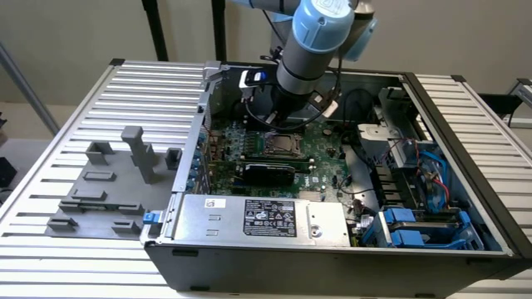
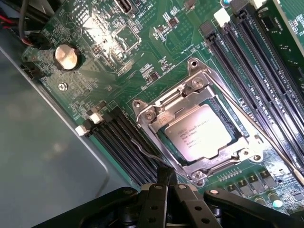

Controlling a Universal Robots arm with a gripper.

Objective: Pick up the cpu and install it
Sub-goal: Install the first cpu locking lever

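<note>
Jaws pressed shut against each other, with nothing between them, show at the edge of the wrist view as two black fingers whose tips meet. The cpu is not in their grip. It lies flat in the socket on the green motherboard, its pale silver top with printed lettering facing up and the metal socket frame lying over its edges all round. The closed tips point at one corner of that frame, close to a thin wire lever, while the chip itself sits just beyond them and apart from them. Whether the tips touch the lever or the frame I cannot tell.

Black memory slots run along one side of the socket and a shorter bank along the other, and a round coin battery sits nearer the board's edge.

In the exterior view the arm reaches down into the open computer case, ending just above the far side of the socket, where the cpu lies near the middle of the board. The case rests on a slatted metal worktop. Grey fixture blocks stand on the worktop beside the case, toward the exterior view's left edge.
</note>
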